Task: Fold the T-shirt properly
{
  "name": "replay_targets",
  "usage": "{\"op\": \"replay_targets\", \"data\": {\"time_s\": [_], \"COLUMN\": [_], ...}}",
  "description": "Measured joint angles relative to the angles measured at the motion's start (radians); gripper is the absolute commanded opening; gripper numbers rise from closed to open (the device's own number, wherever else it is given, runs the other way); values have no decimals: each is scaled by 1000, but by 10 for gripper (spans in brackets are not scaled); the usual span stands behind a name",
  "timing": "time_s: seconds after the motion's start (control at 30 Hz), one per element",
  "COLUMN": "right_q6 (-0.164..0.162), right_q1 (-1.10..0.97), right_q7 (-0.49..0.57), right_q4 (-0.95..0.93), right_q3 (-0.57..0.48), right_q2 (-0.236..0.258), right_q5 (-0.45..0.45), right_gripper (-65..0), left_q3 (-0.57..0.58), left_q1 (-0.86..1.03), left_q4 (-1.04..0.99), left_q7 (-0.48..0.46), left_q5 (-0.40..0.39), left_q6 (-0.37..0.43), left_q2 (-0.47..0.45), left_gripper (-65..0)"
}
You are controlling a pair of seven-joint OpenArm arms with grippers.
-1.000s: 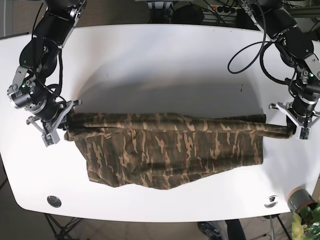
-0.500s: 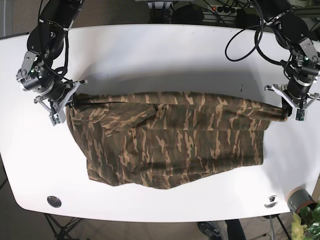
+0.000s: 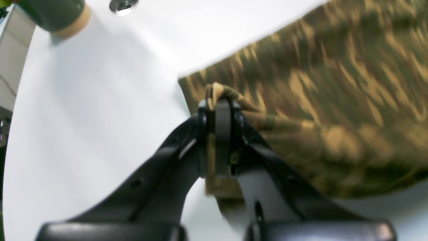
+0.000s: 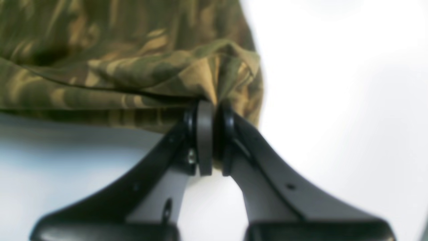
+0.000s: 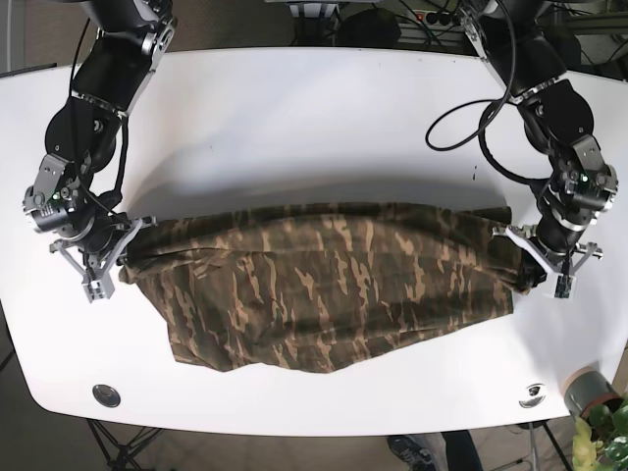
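Camouflage-print cotton T-shirt (image 5: pixel 324 285) lies half-folded on white desk (image 5: pixel 314 128). Left end effector (image 3: pixel 219 107) and right end effector (image 4: pixel 210 115) clamped shut on opposite corners w/ fold edge slack. Remaining, est.: lay edge down, fold again.

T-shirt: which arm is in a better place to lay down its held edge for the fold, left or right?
Neither alone; probably both together. The left hand and the right hand are each shut on one end of the camouflage T-shirt, and the held edge hangs slack between them. If one must lead, I cannot tell which.
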Motion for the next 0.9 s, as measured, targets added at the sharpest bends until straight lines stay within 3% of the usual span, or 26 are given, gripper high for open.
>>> {"op": "replay_targets", "data": {"time_s": [0.17, 0.4, 0.57, 0.9], "right_q6": [0, 1, 7, 4], "right_q1": [102, 256, 399, 830], "right_q7": [-3, 4, -4, -11], "right_q4": [0, -16, -36, -163], "right_q3": [-70, -166, -203, -367], "right_q2": [12, 38, 73, 134], "right_q5": [-91, -101, -82, -84], "right_gripper": [-626, -626, -626, -625], "left_q3": [31, 78, 91, 114], "left_q1": [-125, -344, -484, -805], "left_q4": [-93, -225, -246, -267], "left_q7": [-2, 3, 4, 8], "left_q5": [-6, 84, 80, 82], "left_q6": [-5, 23, 18, 32], "left_q2": [2, -3, -6, -121], "left_gripper": [-650, -650, -650, -650]}}
